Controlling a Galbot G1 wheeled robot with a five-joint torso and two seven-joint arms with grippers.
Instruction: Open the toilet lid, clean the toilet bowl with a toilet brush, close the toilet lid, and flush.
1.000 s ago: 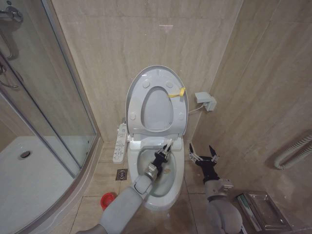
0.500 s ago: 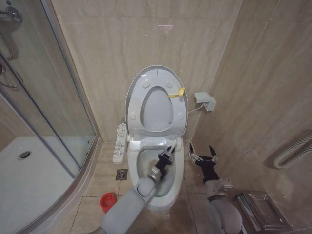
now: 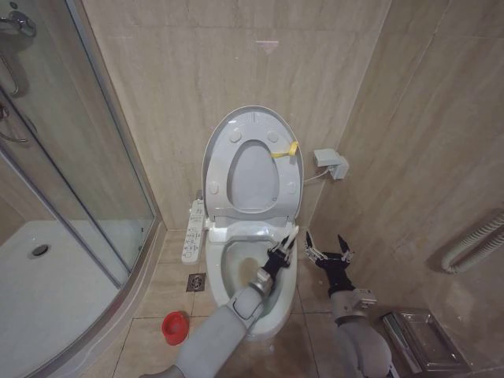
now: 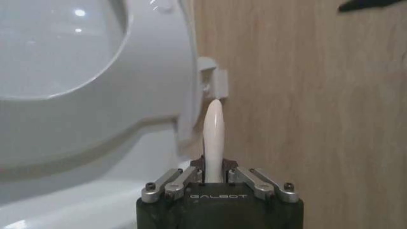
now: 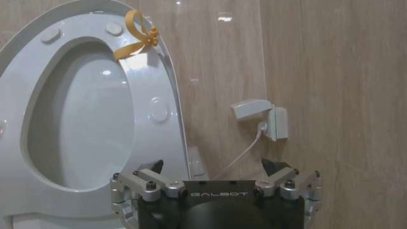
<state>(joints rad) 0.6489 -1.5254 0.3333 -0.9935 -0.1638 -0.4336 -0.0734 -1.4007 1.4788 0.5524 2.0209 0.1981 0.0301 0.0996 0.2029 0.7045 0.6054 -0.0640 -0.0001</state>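
**Brush swings to the bowl's right rim**

Since the earlier frames our left gripper has carried the toilet brush from the middle of the toilet bowl across to its right side; the right arm and the camera have not shifted.

Reading from the left: the red holder cup stands on the floor tiles beside the shower tray, well apart from the brush. The control panel hangs at the bowl's left flank. The toilet lid stands upright against the wall with the seat ring raised in front of it, its yellow tag on the right edge. Below it the bowl lies open, a brownish stain showing inside.

Our left gripper is closed on the brush's white handle, which rises between its fingers in the left wrist view; the bristle end is hidden from us. The handle's long axis seems to run steeply, slanting up towards the right. The stain lies down and to the left of this gripper, so we judge any further scrubbing turns on coming back that way.

Our right gripper hovers just right of the bowl, fingers spread wide, holding nothing.
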